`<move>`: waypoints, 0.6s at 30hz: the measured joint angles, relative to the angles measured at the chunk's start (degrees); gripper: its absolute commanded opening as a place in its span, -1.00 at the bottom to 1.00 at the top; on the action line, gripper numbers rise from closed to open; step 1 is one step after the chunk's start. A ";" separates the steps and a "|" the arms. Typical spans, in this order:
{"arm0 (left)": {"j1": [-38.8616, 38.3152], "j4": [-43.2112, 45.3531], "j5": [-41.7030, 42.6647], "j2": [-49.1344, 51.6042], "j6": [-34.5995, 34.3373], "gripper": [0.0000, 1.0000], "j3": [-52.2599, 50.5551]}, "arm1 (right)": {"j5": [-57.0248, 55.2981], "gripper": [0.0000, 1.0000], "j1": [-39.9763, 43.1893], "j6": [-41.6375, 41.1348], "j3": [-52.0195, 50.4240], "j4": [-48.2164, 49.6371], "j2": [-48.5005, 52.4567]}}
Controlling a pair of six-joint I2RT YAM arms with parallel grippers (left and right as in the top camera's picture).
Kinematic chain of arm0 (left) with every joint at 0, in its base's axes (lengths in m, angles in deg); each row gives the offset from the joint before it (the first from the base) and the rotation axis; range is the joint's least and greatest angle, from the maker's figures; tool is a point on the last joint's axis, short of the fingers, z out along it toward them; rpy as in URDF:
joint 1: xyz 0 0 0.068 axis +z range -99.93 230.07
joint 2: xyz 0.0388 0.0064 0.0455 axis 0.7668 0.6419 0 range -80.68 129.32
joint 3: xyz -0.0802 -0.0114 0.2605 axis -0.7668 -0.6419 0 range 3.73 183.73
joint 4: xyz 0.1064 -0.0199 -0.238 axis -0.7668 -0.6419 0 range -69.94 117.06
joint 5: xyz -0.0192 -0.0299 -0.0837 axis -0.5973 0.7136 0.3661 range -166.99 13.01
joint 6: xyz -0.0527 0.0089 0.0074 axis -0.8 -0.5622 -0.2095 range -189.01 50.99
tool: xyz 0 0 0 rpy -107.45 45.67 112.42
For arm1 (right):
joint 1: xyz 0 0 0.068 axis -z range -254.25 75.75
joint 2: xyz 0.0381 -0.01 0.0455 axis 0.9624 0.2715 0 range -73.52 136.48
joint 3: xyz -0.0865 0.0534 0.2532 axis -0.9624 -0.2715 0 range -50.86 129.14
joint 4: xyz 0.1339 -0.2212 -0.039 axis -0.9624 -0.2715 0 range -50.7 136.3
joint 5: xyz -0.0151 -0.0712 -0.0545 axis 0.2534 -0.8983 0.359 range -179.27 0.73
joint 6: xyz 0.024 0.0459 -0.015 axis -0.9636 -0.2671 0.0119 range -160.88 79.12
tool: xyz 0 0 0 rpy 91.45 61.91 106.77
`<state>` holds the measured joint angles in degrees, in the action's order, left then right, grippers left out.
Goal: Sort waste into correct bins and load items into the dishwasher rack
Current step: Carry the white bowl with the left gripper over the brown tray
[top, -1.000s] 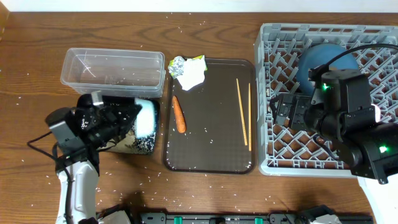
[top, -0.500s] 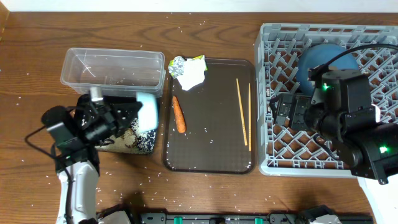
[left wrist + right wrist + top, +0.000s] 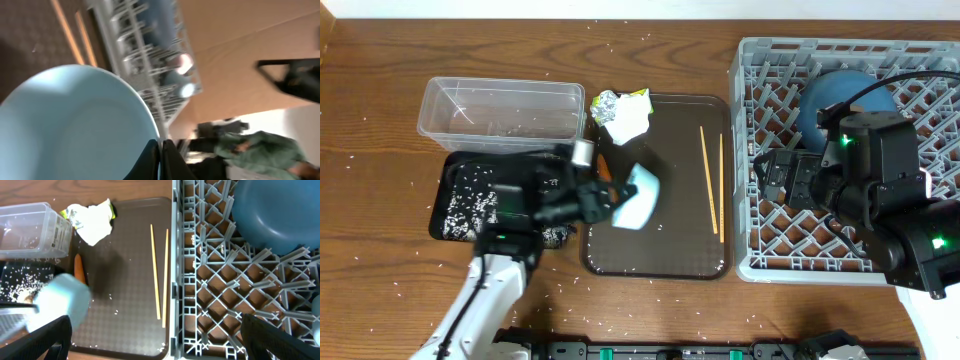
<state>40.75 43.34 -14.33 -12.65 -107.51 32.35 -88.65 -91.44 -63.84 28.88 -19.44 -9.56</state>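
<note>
My left gripper [image 3: 617,196] is shut on the rim of the light-blue bowl [image 3: 640,196], holding it tilted over the brown serving tray [image 3: 665,250]. In the left wrist view the bowl [image 3: 70,130] fills the lower left, its rim pinched between the closed jaws [image 3: 161,161]. The carrot [image 3: 78,267] lies on the tray, mostly hidden under the left arm from overhead. My right gripper [image 3: 772,182] hangs open over the grey dishwasher rack [image 3: 770,255], nothing between its fingers [image 3: 42,340]. The dark blue plate [image 3: 840,105] stands in the rack. The chopsticks [image 3: 710,180] lie on the tray's right side.
White napkin [image 3: 626,122], foil ball [image 3: 605,102] and green-yellow wrapper [image 3: 640,97] sit at the tray's far left corner. The clear tub [image 3: 500,110] stands behind the black tray [image 3: 470,195], which holds rice grains. Loose rice is scattered over the table.
My left arm has swung right with the bowl, from over the black tray to over the brown serving tray. The black tray's left part now shows uncovered. The right arm has not moved.
</note>
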 measured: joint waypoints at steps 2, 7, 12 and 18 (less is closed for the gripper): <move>-3.96 -4.33 -6.91 0.00 2.38 -0.88 0.00 | 0.00 0.98 0.00 0.00 0.00 0.00 0.00; -11.41 -10.97 -22.95 0.00 6.99 -0.88 0.00 | 0.00 0.98 0.00 -0.02 0.00 0.00 -0.02; -17.44 -14.95 -36.15 0.00 10.58 -0.88 0.02 | 0.02 0.98 0.00 -0.02 0.00 0.00 -0.02; -23.19 -19.04 -45.11 0.17 14.62 -0.86 0.00 | 0.02 0.98 0.00 -0.02 0.00 0.02 -0.02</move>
<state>17.56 24.30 -59.45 -12.48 -92.89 32.35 -88.63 -91.44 -63.86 28.88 -19.41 -9.58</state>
